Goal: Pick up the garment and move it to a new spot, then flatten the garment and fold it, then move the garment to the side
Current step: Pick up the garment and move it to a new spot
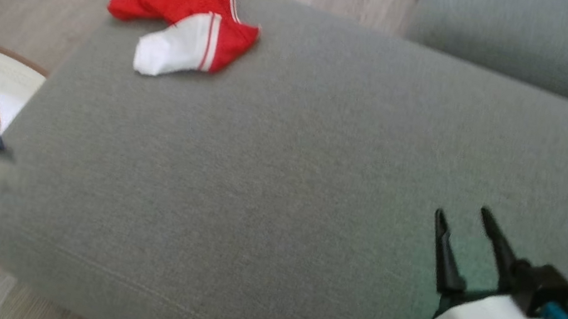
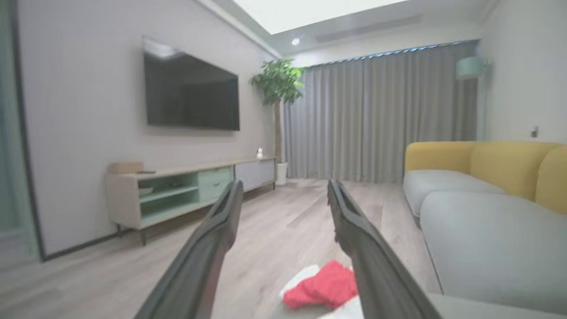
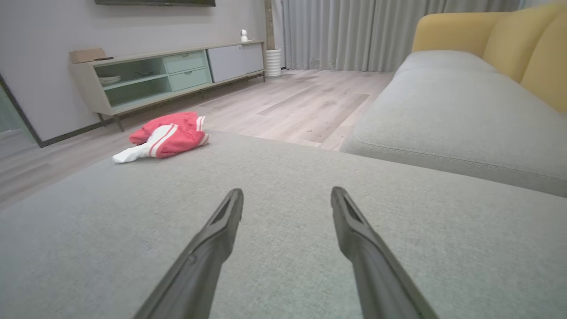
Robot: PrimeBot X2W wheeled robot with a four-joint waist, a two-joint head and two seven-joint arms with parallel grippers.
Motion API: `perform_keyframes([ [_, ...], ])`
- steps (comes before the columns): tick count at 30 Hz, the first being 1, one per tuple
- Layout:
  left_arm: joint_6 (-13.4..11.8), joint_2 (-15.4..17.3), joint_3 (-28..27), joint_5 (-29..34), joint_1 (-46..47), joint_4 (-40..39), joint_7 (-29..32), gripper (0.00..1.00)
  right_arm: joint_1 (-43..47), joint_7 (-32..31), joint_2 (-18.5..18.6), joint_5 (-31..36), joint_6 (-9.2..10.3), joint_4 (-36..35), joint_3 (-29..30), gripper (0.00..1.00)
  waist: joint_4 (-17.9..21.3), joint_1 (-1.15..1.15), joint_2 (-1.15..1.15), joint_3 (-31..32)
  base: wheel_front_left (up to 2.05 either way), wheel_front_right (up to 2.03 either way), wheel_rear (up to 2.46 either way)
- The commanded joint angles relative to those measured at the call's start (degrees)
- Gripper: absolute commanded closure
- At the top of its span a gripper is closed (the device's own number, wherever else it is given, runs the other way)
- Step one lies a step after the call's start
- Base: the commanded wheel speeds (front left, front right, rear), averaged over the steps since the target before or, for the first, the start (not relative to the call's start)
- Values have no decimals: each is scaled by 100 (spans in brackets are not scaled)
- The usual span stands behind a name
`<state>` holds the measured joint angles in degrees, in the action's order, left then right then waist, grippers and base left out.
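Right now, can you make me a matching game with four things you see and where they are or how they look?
Things:
1 garment
2 right gripper
3 television
4 plant

Matches:
A hangs on the wall
B open, over the grey cushion
C stands beside the curtain
D crumpled, red and white, at the cushion's corner

Pairs: 1-D, 2-B, 3-A, 4-C

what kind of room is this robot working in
Most likely a home living room: a wall-mounted TV hangs above a low media cabinet, a yellow-backed sofa stands across the wooden floor from them, and floor-length grey curtains cover the far wall.
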<state>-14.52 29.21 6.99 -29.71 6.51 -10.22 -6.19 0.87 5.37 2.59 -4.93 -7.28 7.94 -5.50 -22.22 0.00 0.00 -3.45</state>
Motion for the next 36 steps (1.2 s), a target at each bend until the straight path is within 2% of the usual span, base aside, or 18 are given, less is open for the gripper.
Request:
perform_keyframes([
  [1, 121, 374, -305, 39, 911, -215, 183, 0, -342, -60, 29, 124, -21, -374, -33, 0, 256, 0, 0, -448, 0, 0, 0],
  [6, 483, 877, -240, 33, 2514, 352, 796, 0, -523, -343, 29, 400, -21, -965, -22, 0, 616, 0, 0, -1050, 0, 0, 0],
  [9, 770, 1186, 16, 219, 3343, 927, 1193, 0, -638, -533, 29, 572, -21, -1400, -15, 0, 846, 0, 0, -1442, 0, 0, 0],
  [14, 1120, 1025, 234, -99, 4442, 2209, 1743, 0, -770, -825, 29, 830, -21, -2048, -64, 0, 1171, 0, 0, -2059, 0, 0, 0],
  [21, 1574, 670, 597, -435, 5007, 3814, 2368, 0, -780, -1115, 29, 1090, -21, -2724, -43, 0, 1370, 0, 0, -2752, 0, 0, 0],
  [35, 1983, 56, 1002, -575, 5566, 5772, 2385, 1, -770, -1267, 29, 1274, -21, -3266, 169, 0, 1377, 0, 0, -3436, 0, 0, 0],
  [36, 2042, -23, 1040, -634, 5646, 5968, 2405, 52, -775, -1264, 29, 1272, -21, -3274, 181, 0, 1371, 0, 0, -3454, 0, 0, 0],
])
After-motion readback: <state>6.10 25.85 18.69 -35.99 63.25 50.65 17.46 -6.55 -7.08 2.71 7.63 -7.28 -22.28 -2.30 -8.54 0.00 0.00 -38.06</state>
